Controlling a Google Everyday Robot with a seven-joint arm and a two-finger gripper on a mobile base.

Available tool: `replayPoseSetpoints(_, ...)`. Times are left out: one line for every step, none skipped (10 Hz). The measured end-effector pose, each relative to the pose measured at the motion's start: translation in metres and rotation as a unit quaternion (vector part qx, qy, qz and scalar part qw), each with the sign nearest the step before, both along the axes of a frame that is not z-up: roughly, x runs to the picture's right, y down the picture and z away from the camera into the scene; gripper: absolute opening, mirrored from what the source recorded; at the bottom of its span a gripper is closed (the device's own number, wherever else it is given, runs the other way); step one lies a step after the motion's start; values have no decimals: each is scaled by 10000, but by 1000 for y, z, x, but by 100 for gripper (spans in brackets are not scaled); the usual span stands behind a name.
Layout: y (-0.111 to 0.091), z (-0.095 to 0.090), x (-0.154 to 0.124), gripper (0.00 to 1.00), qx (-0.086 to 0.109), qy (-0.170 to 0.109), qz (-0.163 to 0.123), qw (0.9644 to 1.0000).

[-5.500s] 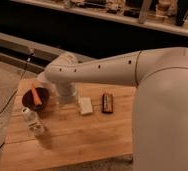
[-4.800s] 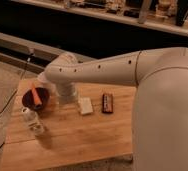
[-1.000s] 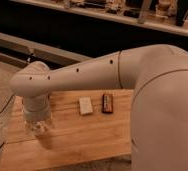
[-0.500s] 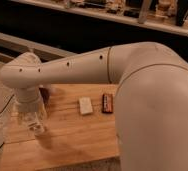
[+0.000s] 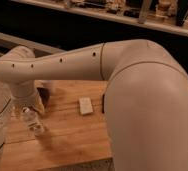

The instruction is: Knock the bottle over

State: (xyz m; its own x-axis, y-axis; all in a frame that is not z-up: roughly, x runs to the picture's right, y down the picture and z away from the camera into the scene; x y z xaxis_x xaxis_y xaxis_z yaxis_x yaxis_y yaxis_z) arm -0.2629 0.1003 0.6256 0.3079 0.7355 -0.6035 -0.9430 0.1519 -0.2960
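the white arm's gripper (image 5: 27, 106) sits well above the left end of the wooden table (image 5: 72, 142), over the small clear plastic bottle (image 5: 35, 124), which appears tilted. the gripper is partly open.

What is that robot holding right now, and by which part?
It cannot be told. The end effector is well above the left of the table, over the bottle, but anything it might hold is hidden.

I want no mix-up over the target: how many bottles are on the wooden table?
1. The bottle is near the table's left edge, just below the tool at the arm's end. The arm may hide others.
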Motion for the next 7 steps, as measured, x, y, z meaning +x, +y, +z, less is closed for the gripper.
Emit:
replayPoseSetpoints(-4, 6, 5, 65, 93, 117, -51, 9999)
replayPoseSetpoints(-12, 15, 18, 65, 251, 354, -141, 9990)
replayPoseSetpoints(-17, 20, 28, 65, 342, 513, -185, 9979)
replayPoseSetpoints(-24, 26, 41, 65, 445, 718, -229, 9962)
replayPoseSetpoints(-31, 32, 62, 65, 548, 1003, -285, 9930)
replayPoseSetpoints(-35, 35, 78, 65, 604, 1205, -323, 9903)
replayPoseSetpoints(-39, 37, 96, 65, 654, 1442, -378, 9867)
